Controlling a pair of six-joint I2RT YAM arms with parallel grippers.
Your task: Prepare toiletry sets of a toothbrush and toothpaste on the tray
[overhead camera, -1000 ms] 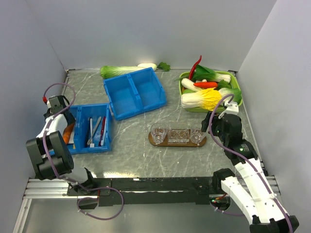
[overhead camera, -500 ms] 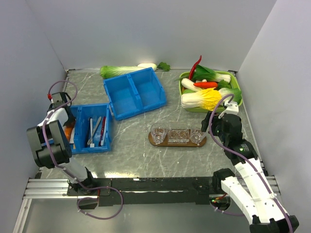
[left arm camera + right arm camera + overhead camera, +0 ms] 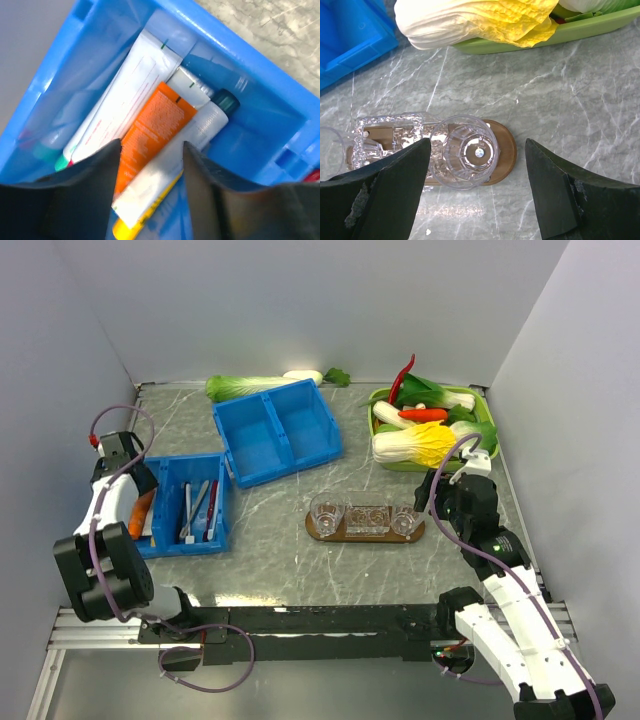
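The brown wooden tray point(image 3: 365, 533) lies mid-table with two empty clear cups point(image 3: 367, 517) standing on it and a clear rectangular holder between them. My right gripper point(image 3: 447, 502) hovers open above the tray's right end. In the right wrist view the right-hand cup point(image 3: 464, 150) and the tray end point(image 3: 506, 147) sit between its spread fingers point(image 3: 385, 185). My left gripper point(image 3: 133, 483) is open over the left compartment of the left blue bin point(image 3: 222, 502). The left wrist view shows it point(image 3: 150, 200) straddling an orange tube point(image 3: 155, 125) and a white dark-capped tube point(image 3: 202, 127). Brushes point(image 3: 197, 508) lie in the right compartment.
Another blue two-part bin point(image 3: 277, 430) stands behind the tray. A green tray of vegetables point(image 3: 430, 425) point(image 3: 545, 37) is at the back right, close behind my right gripper. A leafy cabbage point(image 3: 250, 386) lies along the back wall. Side walls are close to both arms.
My left arm has shifted its elbow and wrist slightly while its gripper stays over the tube compartment. The right arm, tray and cups have not moved.
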